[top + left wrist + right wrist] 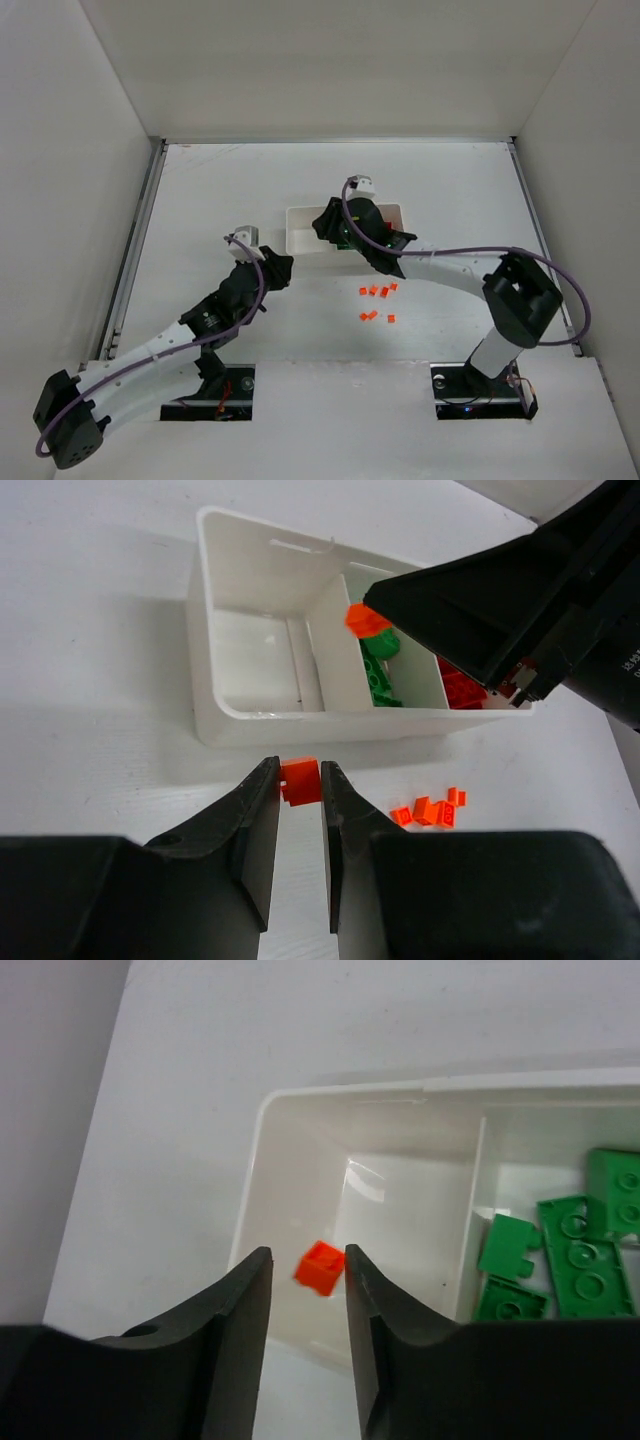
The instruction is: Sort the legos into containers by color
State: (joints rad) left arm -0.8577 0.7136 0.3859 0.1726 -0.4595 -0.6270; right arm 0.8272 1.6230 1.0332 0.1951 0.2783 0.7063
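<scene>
Two black fingers of the left gripper (pixel 298 770) are squeezed shut on one small orange brick (pixel 300 783). It sits just outside the near wall of the white tray (pixel 300 725), not over it yet. The tray has three boxes in a row. The end box (pixel 250 650) just ahead of this brick has nothing in it. The middle box holds the green legos (pixel 380 675). The far end box holds the red legos (pixel 460 688). More orange bits (pixel 432 810) lie on the table (pixel 100 580) near the tray's red end.

The right gripper (pixel 307 1255) is above the tray. Its fingers are apart, wider than the other orange brick (pixel 320 1267), which touches only one finger and is tipped. That brick hangs over the empty end box, so I think the right arm drops first. The left one must go forward and over the wall.
</scene>
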